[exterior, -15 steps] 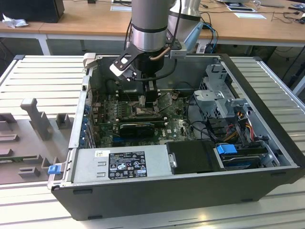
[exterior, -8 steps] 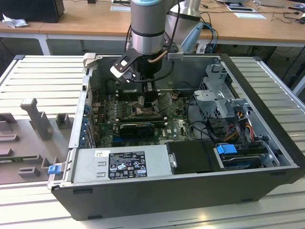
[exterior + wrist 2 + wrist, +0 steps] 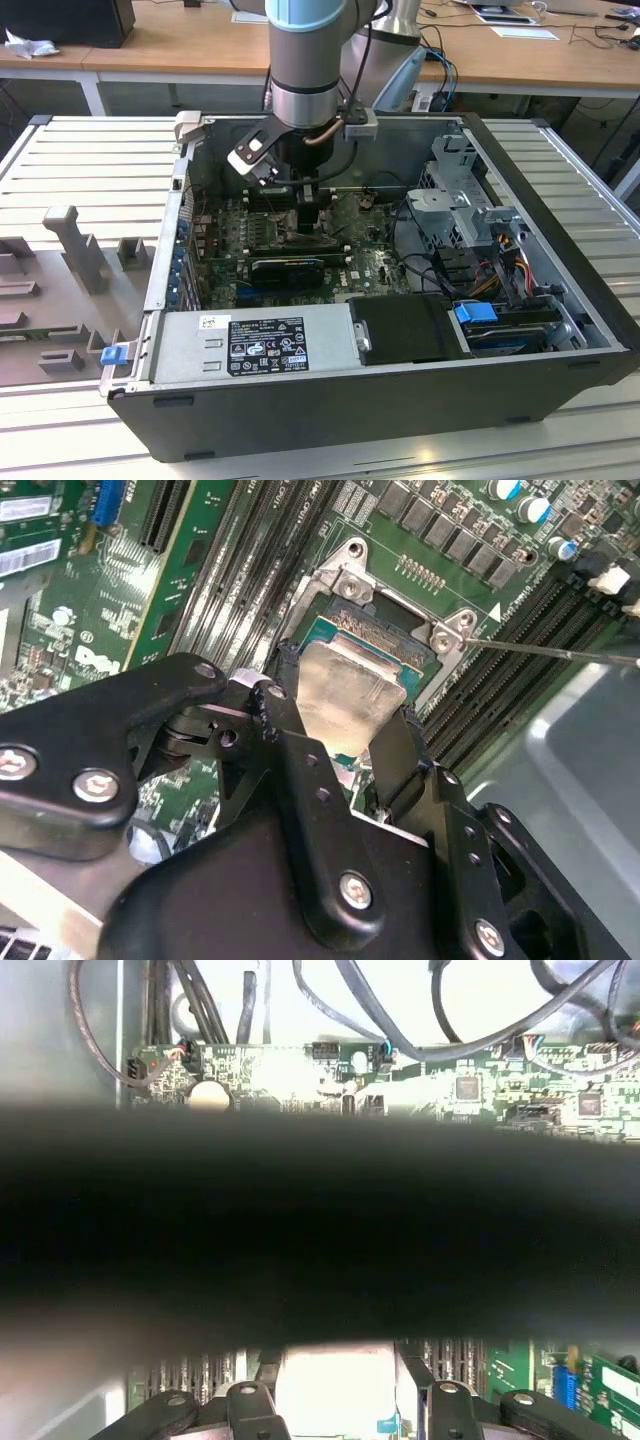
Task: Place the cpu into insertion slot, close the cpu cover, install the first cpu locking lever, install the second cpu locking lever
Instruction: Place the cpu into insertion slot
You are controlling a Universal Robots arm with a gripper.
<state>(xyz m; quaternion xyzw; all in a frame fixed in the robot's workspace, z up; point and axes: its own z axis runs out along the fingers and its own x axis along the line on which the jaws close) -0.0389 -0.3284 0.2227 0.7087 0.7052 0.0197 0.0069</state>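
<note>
While clamped in the gripper [image 3: 338,702], the cpu [image 3: 345,680] sits over the insertion slot [image 3: 388,630].

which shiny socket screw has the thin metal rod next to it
The screw beside the white triangle mark; the rod ends by it, well clear of the other screw.

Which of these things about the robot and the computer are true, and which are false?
1. The hand grips a silver chip between its fingers. True.
2. The chip is right over the socket on the green board. True.
3. The computer case is shut. False: its side is open and the inside shows.
4. The arm is over the table beside the case. False: it reaches down into the case.
</note>
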